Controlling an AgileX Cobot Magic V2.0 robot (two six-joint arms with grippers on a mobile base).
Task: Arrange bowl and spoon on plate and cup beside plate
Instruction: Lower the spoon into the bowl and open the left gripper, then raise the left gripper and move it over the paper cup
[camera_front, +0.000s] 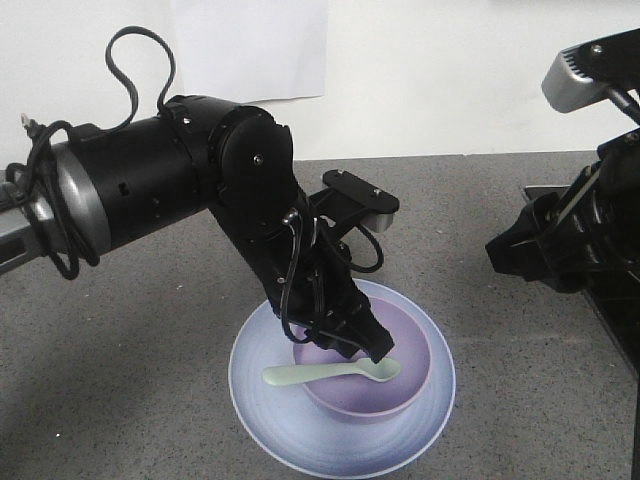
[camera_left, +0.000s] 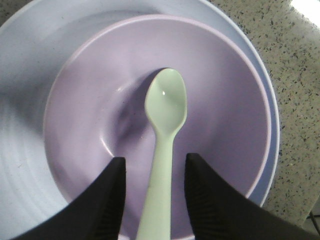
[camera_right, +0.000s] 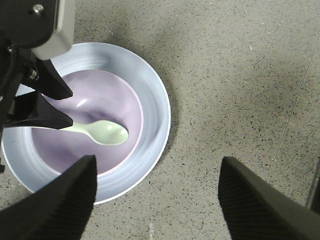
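Note:
The lavender bowl (camera_front: 405, 335) sits in the middle of the pale blue plate (camera_front: 262, 400). A mint-green spoon (camera_front: 320, 374) lies in the bowl with its handle over the rim. My left gripper (camera_left: 155, 160) hangs open just over the bowl (camera_left: 225, 100). Its fingers straddle the handle of the spoon (camera_left: 166, 105) with a gap on each side. In the right wrist view the right gripper (camera_right: 157, 165) is wide open above bare table, beside the plate (camera_right: 152, 90), with nothing between its fingers. The cup is out of view.
The right arm (camera_front: 565, 240) stands at the right side of the grey speckled table (camera_front: 120, 380). A white wall closes off the table's far edge.

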